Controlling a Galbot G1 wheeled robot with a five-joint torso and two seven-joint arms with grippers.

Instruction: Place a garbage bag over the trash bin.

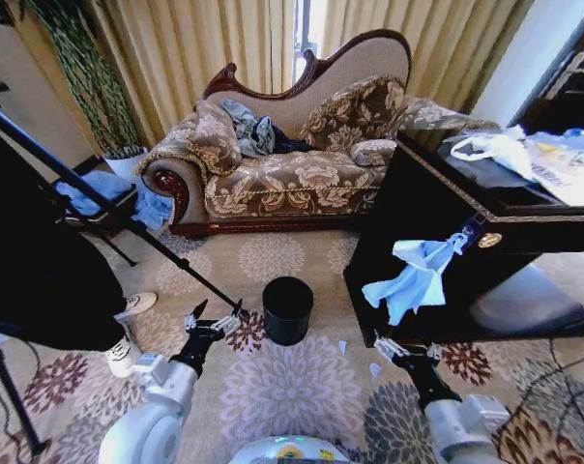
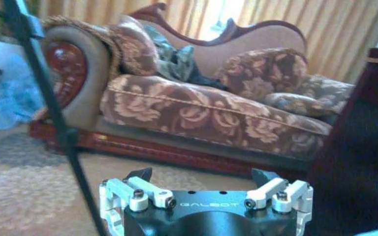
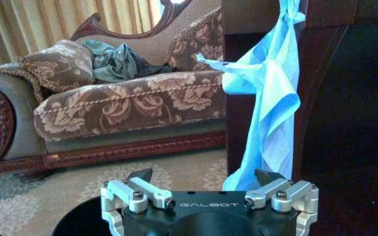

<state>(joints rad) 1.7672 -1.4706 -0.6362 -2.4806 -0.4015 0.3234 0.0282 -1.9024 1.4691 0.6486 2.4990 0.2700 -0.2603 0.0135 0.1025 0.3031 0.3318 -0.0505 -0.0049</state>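
Garbage bag (image 1: 415,275) hangs beyond open, empty right pincer (image 1: 405,349).

The garbage bag (image 1: 417,275) at about two o'clock is thin, crinkly, half see-through plastic, hung on a dark cabinet (image 1: 418,222) of glossy polished wood. The trash bin (image 1: 288,309) straight ahead looks matt and smooth-sided. Underfoot, the carpet (image 1: 292,387) is a short woven pile. At twelve o'clock the sofa (image 1: 292,164) wears woven brocade cloth above a shiny carved wooden base. Both open grippers, left (image 1: 215,315) and right (image 1: 405,348), show satin black bodies and pale metal fingers.
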